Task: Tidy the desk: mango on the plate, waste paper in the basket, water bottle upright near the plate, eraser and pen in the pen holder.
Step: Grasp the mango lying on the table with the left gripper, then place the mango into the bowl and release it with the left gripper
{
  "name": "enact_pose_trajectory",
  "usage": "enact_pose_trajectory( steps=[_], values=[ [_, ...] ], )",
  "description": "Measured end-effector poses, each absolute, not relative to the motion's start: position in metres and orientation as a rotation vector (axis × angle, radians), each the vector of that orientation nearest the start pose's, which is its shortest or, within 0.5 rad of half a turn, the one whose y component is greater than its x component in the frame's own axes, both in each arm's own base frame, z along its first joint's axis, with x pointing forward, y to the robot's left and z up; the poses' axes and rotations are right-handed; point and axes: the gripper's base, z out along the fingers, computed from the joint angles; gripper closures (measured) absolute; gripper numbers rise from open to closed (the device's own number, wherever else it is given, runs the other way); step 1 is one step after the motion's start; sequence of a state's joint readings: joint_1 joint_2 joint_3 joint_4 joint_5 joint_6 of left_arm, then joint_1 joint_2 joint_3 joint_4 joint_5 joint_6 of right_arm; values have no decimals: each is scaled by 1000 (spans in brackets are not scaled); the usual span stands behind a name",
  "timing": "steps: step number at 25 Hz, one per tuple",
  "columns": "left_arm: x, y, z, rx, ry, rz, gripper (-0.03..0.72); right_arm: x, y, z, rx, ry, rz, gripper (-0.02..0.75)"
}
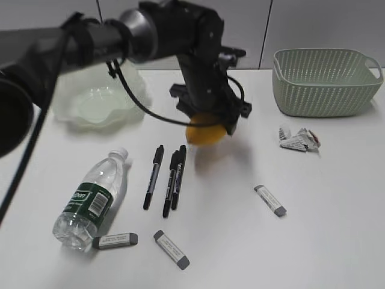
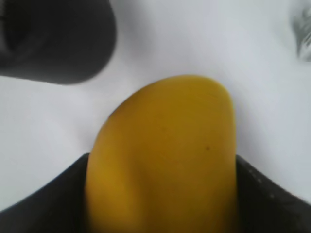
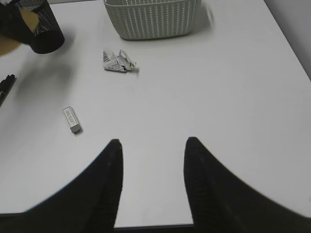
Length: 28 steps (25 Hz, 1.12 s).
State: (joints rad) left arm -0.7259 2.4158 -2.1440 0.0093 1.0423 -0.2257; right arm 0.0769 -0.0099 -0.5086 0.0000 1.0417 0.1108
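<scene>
The left tool (image 1: 207, 123) stands wide apart around the mango (image 2: 165, 155); in the left wrist view the yellow fruit fills the space between the two dark jaws, which flank it on both sides, and the exterior view shows it carried clear of the table (image 1: 240, 241), with its shadow below. Whether the jaws press it firmly cannot be told. Just beyond the fruit in that wrist view the dark round pen holder (image 2: 58, 39) looms, blurred.

The right tool (image 3: 153, 179) hangs about half open over bare table, with nothing between its fingers (image 3: 109, 184). Ahead of it and to its left lies one grey eraser (image 3: 71, 119); farther on sits the waste paper (image 3: 118, 62), a crumpled white wad with black print, and beyond that the basket (image 3: 150, 22) stands at the far edge.

In the exterior view, nearest the camera, the water bottle (image 1: 90, 201) lies on its side, cap pointing away, with a second eraser (image 1: 115, 241) touching its base and a third eraser (image 1: 171, 249) near it. Three black pens (image 1: 165, 177) lie side by side just below the left tool. The plate (image 1: 99, 102) rests well to that tool's left, partly behind the arm
</scene>
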Motion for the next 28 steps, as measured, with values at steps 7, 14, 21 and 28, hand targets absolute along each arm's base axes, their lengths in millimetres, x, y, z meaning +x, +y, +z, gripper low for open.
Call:
enact_pose_trajectory(
  steps=[7,14,21,28],
  values=[
    [411,-271,297,506,2504,-271,105,-7,-1,281,34,2009,120,396],
    [471,-177,291,227,2435,-238,105,-7,-1,281,34,2009,120,396],
    [506,-124,174,79,2733,-196,105,-7,-1,281,34,2009,120,396],
    [506,-125,168,102,2746,-170,22,-7,-1,281,34,2009,120,396]
  ],
)
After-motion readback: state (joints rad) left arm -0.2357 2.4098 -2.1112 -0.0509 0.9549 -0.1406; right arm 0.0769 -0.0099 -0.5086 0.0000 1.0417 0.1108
